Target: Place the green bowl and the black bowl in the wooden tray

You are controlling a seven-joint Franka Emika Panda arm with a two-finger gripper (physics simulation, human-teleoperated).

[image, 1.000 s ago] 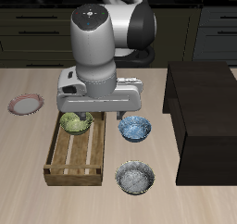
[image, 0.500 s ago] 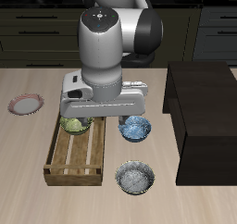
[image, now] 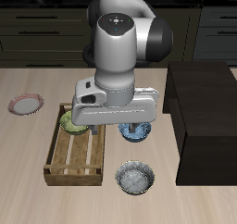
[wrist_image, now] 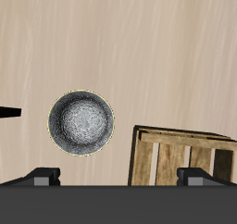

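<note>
Raised and shifted from the wooden tray (image: 61, 160), the end effector (image: 109, 128) is seen empty, fingers apart. The green bowl (image: 72, 122) is seated in the tray's far end; the black bowl (wrist_image: 81, 122) is left on the surface (wrist_image: 139, 43).

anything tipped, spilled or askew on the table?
Nothing stands out. The green bowl sits upright in the wooden tray, and the black bowl stands upright on the table, outside the tray.

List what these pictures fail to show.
- Pincer: in the exterior view the arm's own body hides it; the wrist view shows only finger stubs, but wide apart, so it is open.
- Green bowl: partly behind the arm, in the wooden tray.
- Blue bowl: partly covered likewise.
- Wooden tray in the wrist view: cut off by the frame edge.
</note>
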